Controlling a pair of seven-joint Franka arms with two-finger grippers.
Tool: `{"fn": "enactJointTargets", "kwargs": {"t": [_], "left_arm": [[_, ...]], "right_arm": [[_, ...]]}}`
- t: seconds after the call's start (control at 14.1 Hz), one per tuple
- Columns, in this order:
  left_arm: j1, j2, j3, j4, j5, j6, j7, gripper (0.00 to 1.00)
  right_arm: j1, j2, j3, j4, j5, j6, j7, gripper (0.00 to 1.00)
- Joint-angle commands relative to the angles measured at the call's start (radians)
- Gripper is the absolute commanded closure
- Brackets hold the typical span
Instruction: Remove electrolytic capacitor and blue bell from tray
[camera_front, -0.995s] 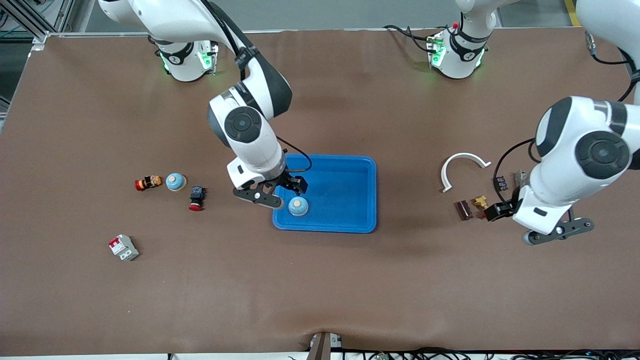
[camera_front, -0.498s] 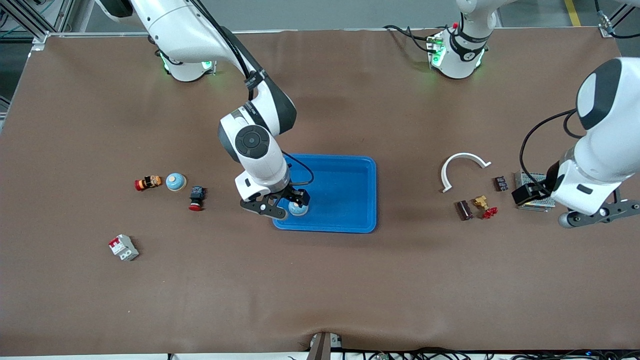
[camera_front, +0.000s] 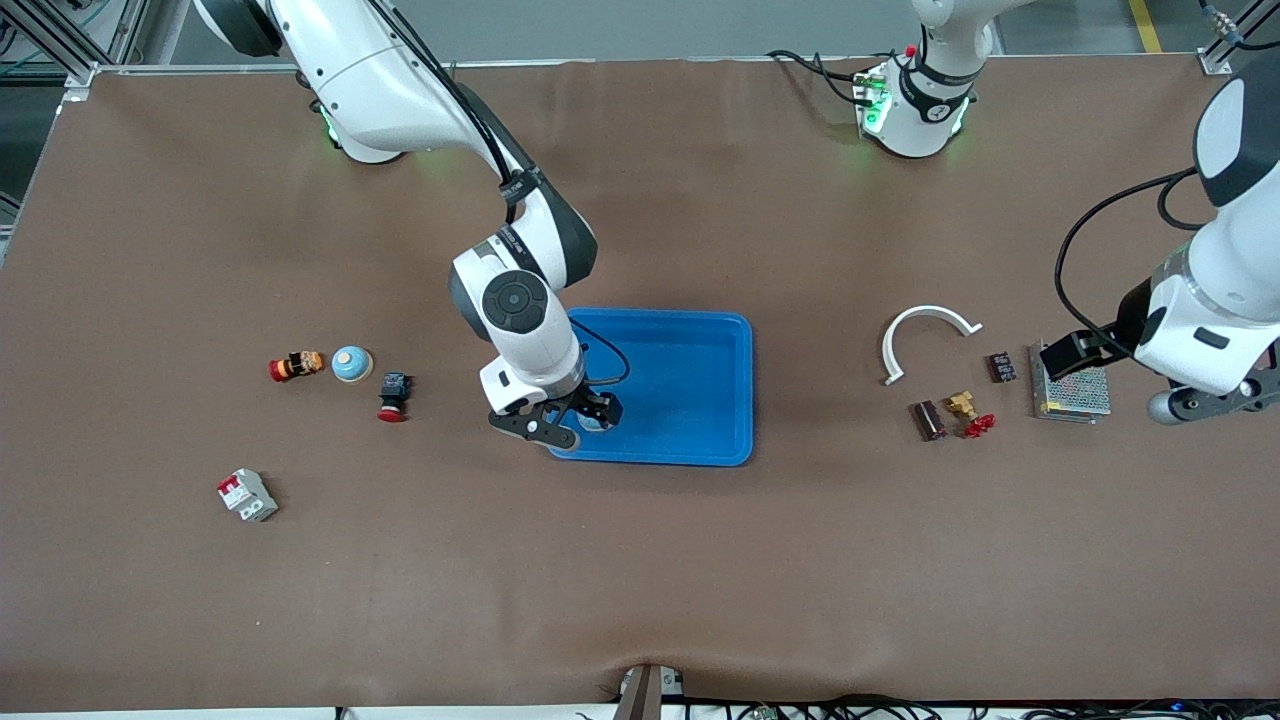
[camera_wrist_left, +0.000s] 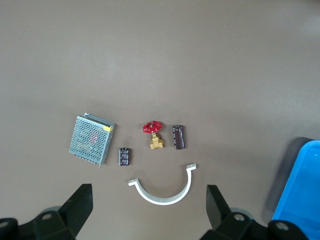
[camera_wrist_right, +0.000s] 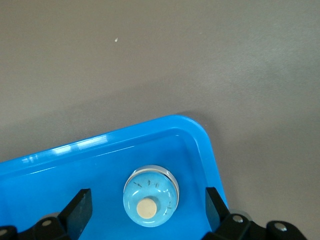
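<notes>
The right gripper (camera_front: 585, 418) hangs low over the corner of the shallow blue plastic tray (camera_front: 690, 400) that lies nearest the front camera and toward the right arm's end of the counter (camera_front: 640, 560). Its fingers stand wide apart, one on each side of a light blue dome-shaped bell with a cream button on top (camera_wrist_right: 151, 196). The bell sits on the tray floor in that corner, and neither finger touches it.

The left gripper (camera_front: 1215, 398) is up over the left arm's end of the brown counter, just beside a perforated silver metal box (camera_front: 1072, 393); its fingers are also spread, with nothing between them. In the left wrist view a dark brown cylindrical capacitor (camera_wrist_left: 178, 136) lies flat on the counter, well apart from the tray. Close around it lie a small brass valve with a red handwheel (camera_wrist_left: 155, 133), a small black block-shaped component (camera_wrist_left: 124, 156) and a white curved plastic bracket (camera_wrist_left: 162, 190).

Toward the right arm's end lie a second light blue bell (camera_front: 351, 363), an orange-and-red push-button part (camera_front: 295, 366), a black switch with a red cap (camera_front: 392, 395), and nearer the front camera a white and red circuit breaker (camera_front: 246, 494).
</notes>
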Motion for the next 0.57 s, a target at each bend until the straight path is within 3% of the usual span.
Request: {"fn": "enactJointTargets", "kwargs": {"t": [0.0, 0.28, 0.5], "left_arm": [[0.006, -0.026, -0.005, 0.006, -0.026, -0.051, 0.018, 0.00], [0.033, -0.026, 0.005, 0.031, -0.103, -0.076, 0.017, 0.00], [0.035, -0.060, 0.031, 0.029, -0.156, -0.076, 0.021, 0.00]], "right_arm": [[0.035, 0.058, -0.008, 0.053, -0.037, 0.017, 0.062, 0.00], [0.049, 0.118, -0.006, 0.093, -0.141, 0.017, 0.145, 0.00], [0.048, 0.126, -0.006, 0.091, -0.164, 0.017, 0.143, 0.00]]}}
